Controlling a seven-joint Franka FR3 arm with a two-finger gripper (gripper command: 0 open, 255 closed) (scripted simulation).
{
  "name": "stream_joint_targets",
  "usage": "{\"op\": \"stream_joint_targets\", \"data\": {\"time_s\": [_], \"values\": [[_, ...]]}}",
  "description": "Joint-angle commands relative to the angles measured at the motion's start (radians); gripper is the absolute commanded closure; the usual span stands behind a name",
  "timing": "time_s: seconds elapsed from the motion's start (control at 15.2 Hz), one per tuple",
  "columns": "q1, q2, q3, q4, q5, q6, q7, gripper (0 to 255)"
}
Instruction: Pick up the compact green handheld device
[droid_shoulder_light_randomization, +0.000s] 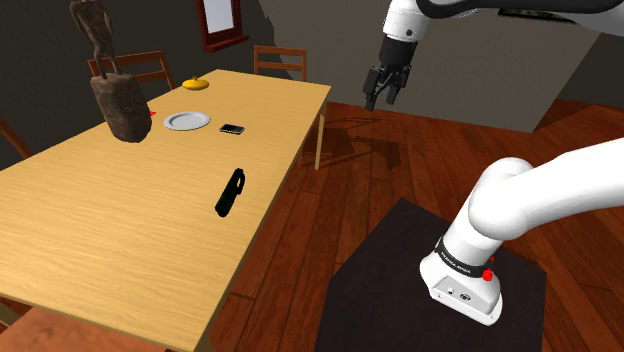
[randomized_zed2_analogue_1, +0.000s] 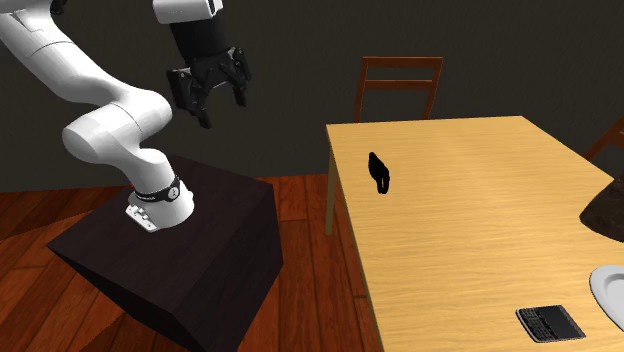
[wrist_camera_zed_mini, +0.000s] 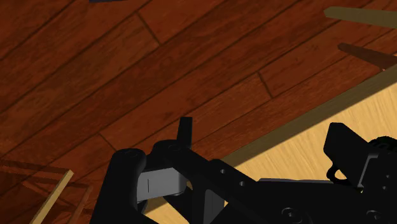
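Since the all-black two-finger claw (droid_shoulder_light_randomization: 382, 102) hangs open just off the pale wooden surface (droid_shoulder_light_randomization: 120, 220), I'd swing it over the black elongated handheld device (droid_shoulder_light_randomization: 230, 192) lying near that surface's edge, line up across its narrow body, then descend slowly.

A white arm (droid_shoulder_light_randomization: 540, 195) of rounded segments is seen, broken by dark joints. A black lettered band (droid_shoulder_light_randomization: 455, 255) and red dots (droid_shoulder_light_randomization: 488, 275) are spotted near its base; the gripper (droid_shoulder_light_randomization: 382, 100) is rendered all black.
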Motion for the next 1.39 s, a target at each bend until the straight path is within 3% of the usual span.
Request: {"op": "stream_joint_targets", "data": {"time_s": [0.0, 0.79, 1.32], "values": [[0.000, 0.000, 0.000, 0.000, 0.000, 0.000, 0.000, 0], [-0.001, 0.231, 0.269, -0.011, 0.137, 0.229, 0.490, 0], [-0.026, 0.510, 0.422, 0.117, 0.118, 0.374, 0.827, 0]]}}
